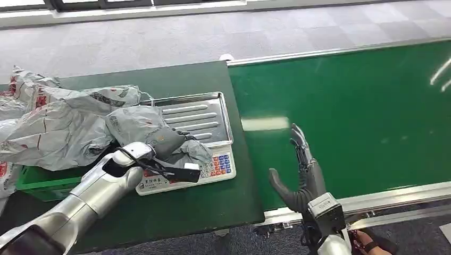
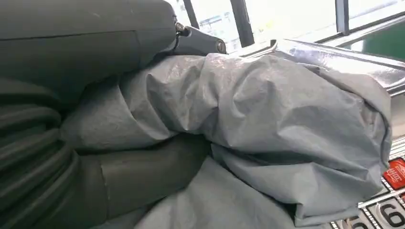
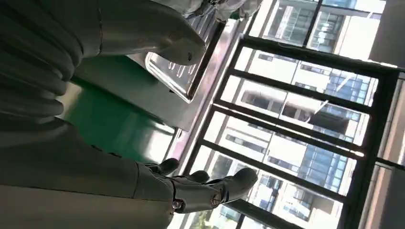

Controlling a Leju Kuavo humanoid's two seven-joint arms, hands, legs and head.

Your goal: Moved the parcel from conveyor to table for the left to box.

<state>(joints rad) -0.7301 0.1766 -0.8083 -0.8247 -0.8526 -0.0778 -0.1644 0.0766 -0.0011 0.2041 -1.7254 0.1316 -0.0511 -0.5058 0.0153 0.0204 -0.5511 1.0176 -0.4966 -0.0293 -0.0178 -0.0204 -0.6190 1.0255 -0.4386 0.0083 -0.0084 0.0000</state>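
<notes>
My right hand hangs over the belt edge, fingers spread, holding nothing. My left hand grips the grey parcel, which sits on the scale tray. I worry the slack wrap could slide out of that grip, or drag the scale as I lift. Beyond, heaped bags spill over the green box, so it may snag or roll off.
</notes>
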